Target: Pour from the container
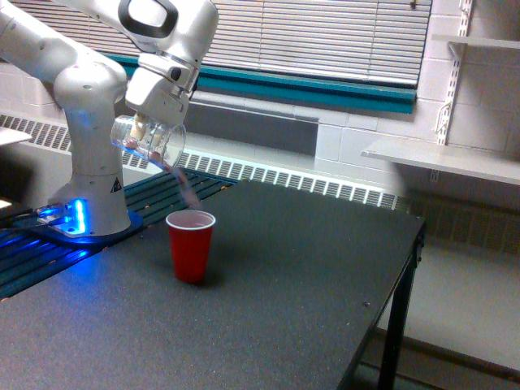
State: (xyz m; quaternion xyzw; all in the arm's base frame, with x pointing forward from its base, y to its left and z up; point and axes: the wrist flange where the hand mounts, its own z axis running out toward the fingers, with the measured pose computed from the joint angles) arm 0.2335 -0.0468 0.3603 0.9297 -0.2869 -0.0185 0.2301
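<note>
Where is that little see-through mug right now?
The clear mug hangs tilted in the gripper on the exterior view's left, above and just left of the red cup, in front of the robot's white base.

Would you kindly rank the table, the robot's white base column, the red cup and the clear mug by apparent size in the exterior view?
1. table
2. base column
3. red cup and clear mug: they look alike, so I won't rank them.
</note>
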